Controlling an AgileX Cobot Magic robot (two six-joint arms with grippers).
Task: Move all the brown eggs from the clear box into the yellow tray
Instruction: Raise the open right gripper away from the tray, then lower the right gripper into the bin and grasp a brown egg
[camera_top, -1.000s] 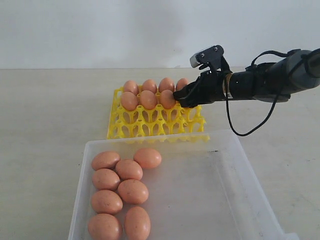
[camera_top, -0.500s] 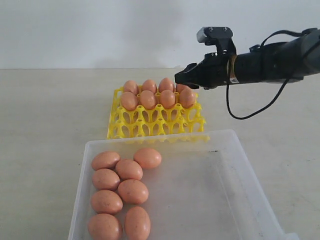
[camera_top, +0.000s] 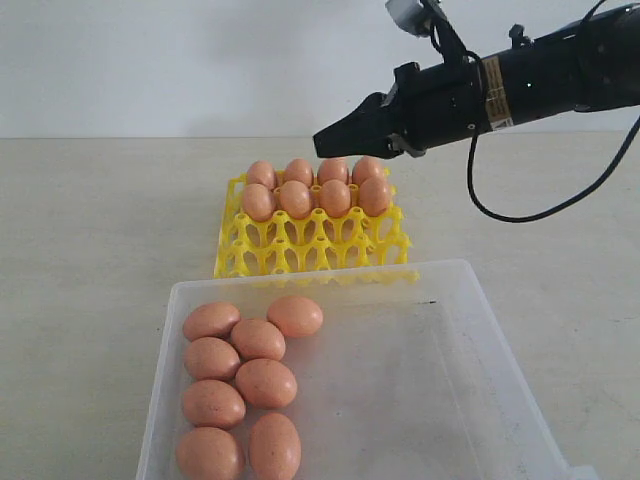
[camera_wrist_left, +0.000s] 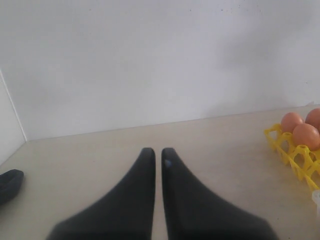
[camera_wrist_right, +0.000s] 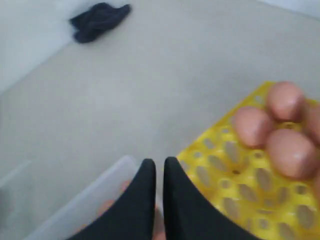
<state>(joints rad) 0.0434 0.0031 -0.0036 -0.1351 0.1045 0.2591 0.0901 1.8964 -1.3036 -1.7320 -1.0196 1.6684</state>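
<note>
Several brown eggs (camera_top: 258, 339) lie at the left of the clear box (camera_top: 470, 380) at the front. More brown eggs (camera_top: 334, 197) fill the two back rows of the yellow tray (camera_top: 300, 245) behind it. My right gripper (camera_top: 322, 146) hangs shut and empty in the air above the tray's back rows; its wrist view shows the shut gripper (camera_wrist_right: 159, 165) over the tray (camera_wrist_right: 235, 175) and the box corner (camera_wrist_right: 107, 185). My left gripper (camera_wrist_left: 156, 152) is shut and empty above the table, with the tray's edge (camera_wrist_left: 290, 150) and eggs (camera_wrist_left: 305, 135) off to one side. The left arm is outside the exterior view.
A dark cloth (camera_wrist_right: 99, 20) lies on the table far from the tray; the cloth's edge (camera_wrist_left: 10, 182) also appears in the left wrist view. A white wall (camera_top: 200, 60) runs behind the beige table (camera_top: 100, 230). A black cable (camera_top: 520, 210) loops under the right arm.
My right gripper let go of an egg in the tray's second row, rose up and to the left, and shut empty. The eggs in the box have not moved.
</note>
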